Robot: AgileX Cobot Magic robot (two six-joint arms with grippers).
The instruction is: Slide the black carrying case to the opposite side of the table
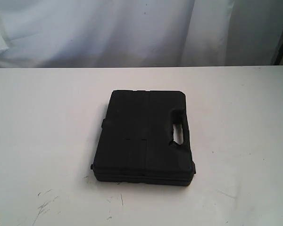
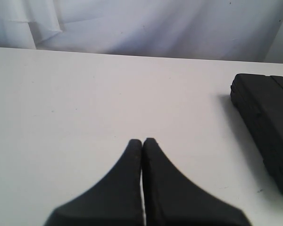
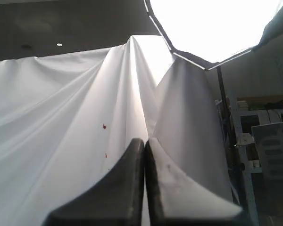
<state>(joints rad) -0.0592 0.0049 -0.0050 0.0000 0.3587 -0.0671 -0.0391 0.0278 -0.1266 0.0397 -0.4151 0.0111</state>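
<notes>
Scratches point(image 1: 43, 203) on near table point(image 1: 37, 117) | case point(image 1: 144, 139) flat mid-table, handle slot point(image 1: 178, 134) right | left gripper point(image 2: 142, 141) pressed together, apart from case, probably set to push | right gripper point(image 3: 145, 140) pressed together, aimed at curtain point(image 3: 61, 117)

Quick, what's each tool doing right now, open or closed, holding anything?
Left tool: closed, holding nothing, clear of the case.
Right tool: closed, holding nothing.
</notes>
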